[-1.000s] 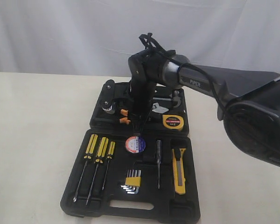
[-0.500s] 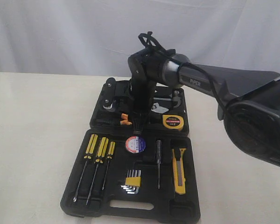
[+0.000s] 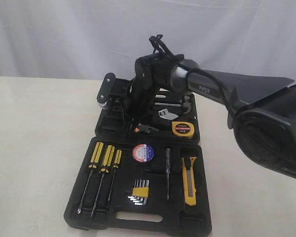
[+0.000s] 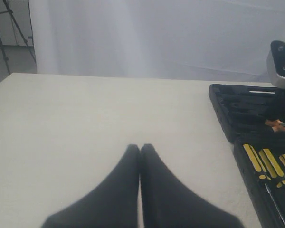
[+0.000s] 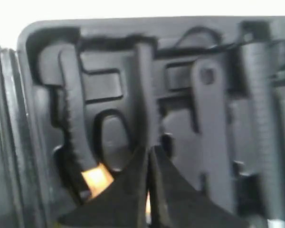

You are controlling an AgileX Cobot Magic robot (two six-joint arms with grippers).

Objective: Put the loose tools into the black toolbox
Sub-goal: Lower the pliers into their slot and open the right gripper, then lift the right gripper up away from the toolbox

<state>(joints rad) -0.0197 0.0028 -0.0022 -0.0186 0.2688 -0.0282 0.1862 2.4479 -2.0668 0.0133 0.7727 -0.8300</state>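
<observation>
Pliers with black-orange handles (image 3: 139, 129) and round yellow tape measure (image 3: 183, 129) lie in the open black plastic toolbox's (image 3: 138, 217) far half. The red-white-blue tape roll (image 3: 143, 153) and yellow-black utility knife (image 3: 189, 180) are in its near half, so seemingly nothing remains. The right gripper (image 5: 149, 150), closed and empty, hovers over the far half; the left gripper (image 4: 140, 148), closed too, sits beside the toolbox.

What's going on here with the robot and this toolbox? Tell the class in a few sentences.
The right gripper is down in the far half of the open black toolbox, jaws closed, right by the pliers with black-orange handles. The round yellow tape measure, the red-white-blue tape roll and the yellow-black utility knife already lie in the box. The left gripper is closed and empty over the table beside the box.
</observation>
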